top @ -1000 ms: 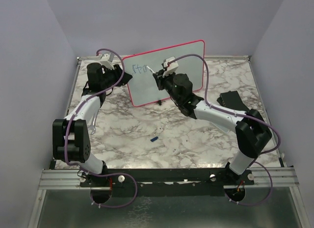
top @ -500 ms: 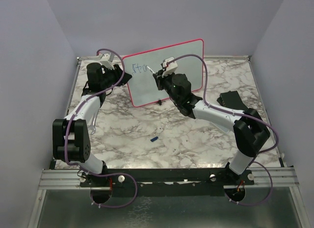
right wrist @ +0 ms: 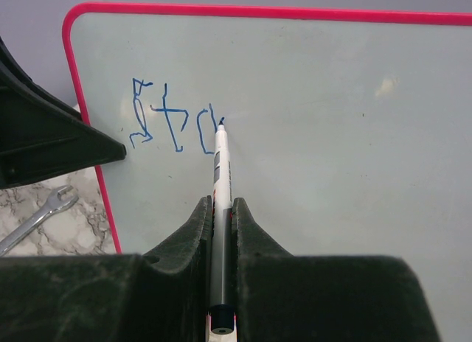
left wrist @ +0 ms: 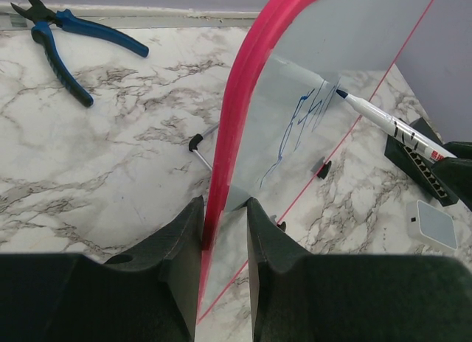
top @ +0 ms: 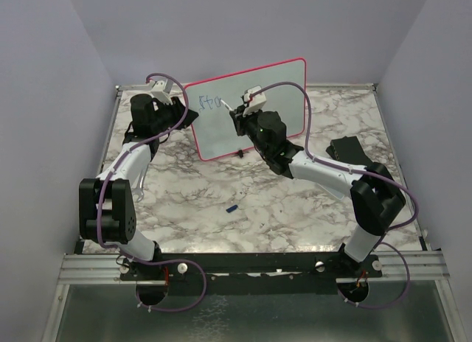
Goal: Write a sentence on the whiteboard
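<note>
At the upper left of the whiteboard [top: 251,110], which stands upright on the worktop [top: 221,187], the sentence [right wrist: 173,121] is only a few blue letters long. The right fingers [right wrist: 193,231] are clamped on a marker [right wrist: 221,165], whose tip touches the board at the end of the last stroke. The left fingers [left wrist: 177,239] straddle the whiteboard's pink-red left edge and appear closed on it, steadying the board.

I judge the step in hand to be writing the first word, with most of the sentence not yet written. The next move calls for light, even pressure while the tip goes rightward across the whiteboard, with the board held firm so that it does not tip backward.

The right wrist view alone shows the letter shapes head-on, and a wrench [right wrist: 37,213] lying to the left of the whiteboard. The left wrist view shows the board edge-on, blue-handled pliers [left wrist: 66,43] behind the whiteboard, and a small grey pad [left wrist: 434,224] in front of it. Only the top view shows a small blue cap [top: 231,208] lying well in front of the whiteboard.
</note>
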